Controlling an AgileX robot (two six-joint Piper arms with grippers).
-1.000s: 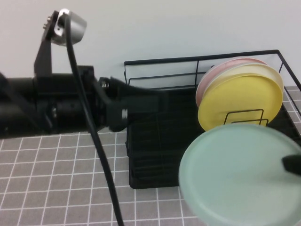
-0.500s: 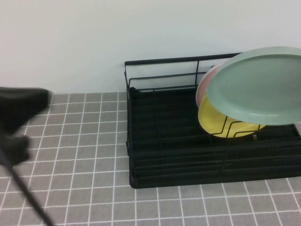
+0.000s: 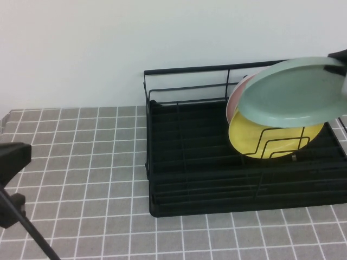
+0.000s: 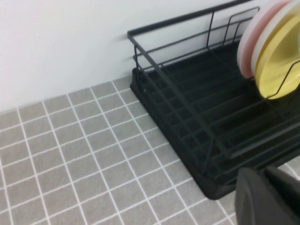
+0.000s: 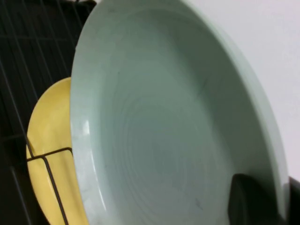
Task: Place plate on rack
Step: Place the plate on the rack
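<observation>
The grey tiled counter (image 3: 81, 162) carries, toward its far right corner against the white wall, the large rectangular black wire rack (image 3: 184, 179) with a slotted base and raised wire frame. In the rack's right half a round matte yellow plate (image 3: 260, 142) leans upright behind a bent wire divider (image 3: 282, 142), with a round cream-white plate, then a pink one (image 3: 232, 103), standing directly behind it. The round, shallow, pale mint-green plate (image 3: 293, 92) hangs in the air over those three, tilted and overlapping their tops, its low rim and smooth matte surface plain and unmarked. The right gripper (image 3: 339, 64), at the counter's far right edge, clamps the plate's rim. The left gripper (image 4: 268, 197) is held high near the counter's near left edge, well apart from the rack; it is closed.
</observation>
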